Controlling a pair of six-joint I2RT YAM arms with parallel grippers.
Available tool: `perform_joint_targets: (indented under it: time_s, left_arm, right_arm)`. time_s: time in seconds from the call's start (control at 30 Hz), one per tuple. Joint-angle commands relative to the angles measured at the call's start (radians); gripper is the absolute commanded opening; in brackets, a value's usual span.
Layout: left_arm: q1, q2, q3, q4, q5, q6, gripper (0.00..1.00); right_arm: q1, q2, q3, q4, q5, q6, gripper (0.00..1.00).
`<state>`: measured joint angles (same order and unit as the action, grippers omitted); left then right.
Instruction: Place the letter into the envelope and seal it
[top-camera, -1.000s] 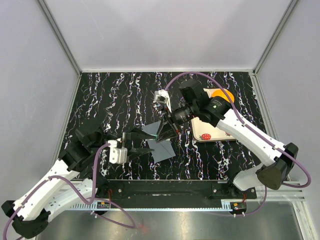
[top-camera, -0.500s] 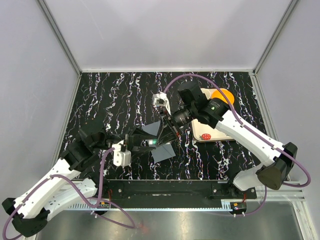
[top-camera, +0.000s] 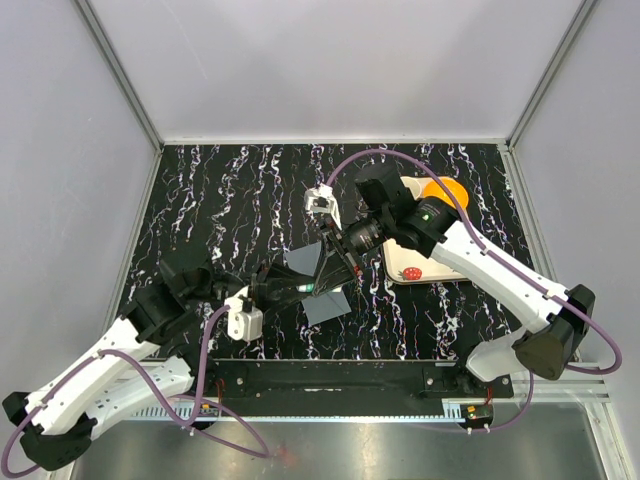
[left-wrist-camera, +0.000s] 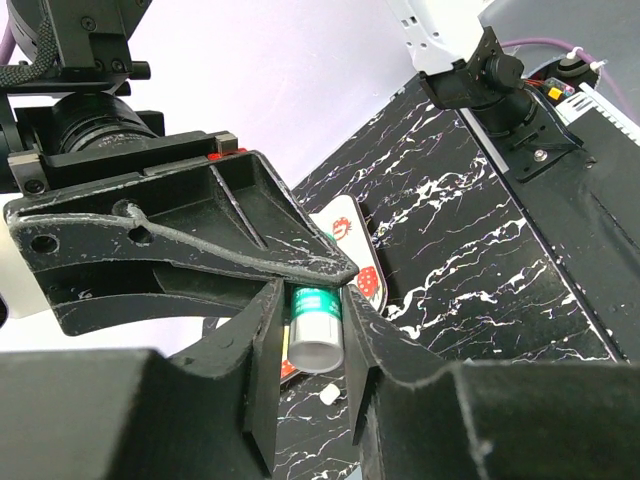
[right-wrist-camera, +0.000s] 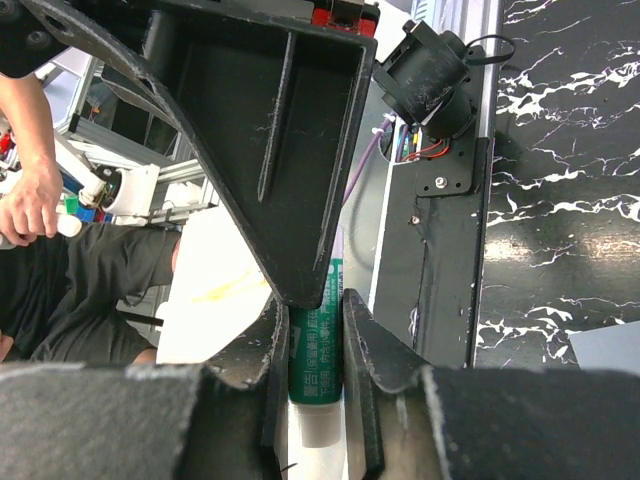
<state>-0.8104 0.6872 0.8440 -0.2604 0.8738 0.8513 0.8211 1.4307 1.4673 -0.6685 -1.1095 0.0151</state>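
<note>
The dark grey envelope (top-camera: 326, 304) lies flat at the table's middle, its flap (top-camera: 303, 262) raised. The letter is not visible in any view. A green glue stick (top-camera: 308, 287) is held above the envelope between both grippers. My left gripper (top-camera: 298, 289) is shut on its pale end (left-wrist-camera: 315, 330). My right gripper (top-camera: 332, 270) is shut on its green body (right-wrist-camera: 314, 350) from the opposite side. The right gripper's fingers (left-wrist-camera: 250, 240) lie just over the left ones. A corner of the envelope shows in the right wrist view (right-wrist-camera: 610, 346).
A cream strawberry-printed tray (top-camera: 428, 270) lies right of the envelope, with an orange object (top-camera: 446, 190) at its far end. A small white bit (left-wrist-camera: 327, 395) lies on the black marbled tabletop under the left gripper. A person's hand (right-wrist-camera: 30, 190) shows beyond the table's near edge.
My left gripper has moved right from open beside the envelope and closed on the glue stick that the right gripper holds. The right gripper has shifted only slightly.
</note>
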Motion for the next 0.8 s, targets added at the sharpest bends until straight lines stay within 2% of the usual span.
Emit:
perform_joint_targets:
  time_s: [0.0,0.07,0.13,0.17,0.2,0.23,0.33,0.47,0.77]
  left_arm:
    - [-0.018,0.008,-0.006,-0.011,-0.033,0.060,0.26]
    - [-0.018,0.005,-0.006,-0.016,-0.041,0.061,0.20]
    - [-0.018,0.006,-0.005,-0.020,-0.047,0.060,0.10]
    - [-0.019,0.006,-0.003,-0.022,-0.053,0.058,0.05]
    - [-0.019,0.005,-0.003,-0.025,-0.058,0.054,0.01]
    - [-0.019,0.000,-0.002,-0.028,-0.062,0.051,0.00]
    - [-0.018,-0.021,-0.005,-0.045,-0.069,0.032,0.00]
    - [-0.018,-0.058,-0.022,-0.057,-0.062,0.020,0.00]
    - [-0.018,-0.049,-0.011,-0.065,-0.059,0.037,0.00]
  right_arm:
    - [0.015,-0.039,0.001,0.118,-0.065,0.074,0.00]
    - [0.015,-0.041,-0.001,0.121,-0.069,0.078,0.00]
    - [0.015,-0.039,0.001,0.125,-0.070,0.089,0.00]
    - [0.015,-0.041,0.004,0.126,-0.070,0.094,0.03]
    - [0.013,-0.038,0.005,0.122,-0.070,0.098,0.26]
    - [0.013,-0.038,0.005,0.119,-0.069,0.100,0.32]
    - [0.009,-0.042,0.010,0.087,-0.069,0.089,0.42]
    - [-0.002,-0.056,0.011,-0.006,-0.052,0.011,0.44]
    - [-0.003,-0.056,0.008,-0.098,-0.023,-0.086,0.41]
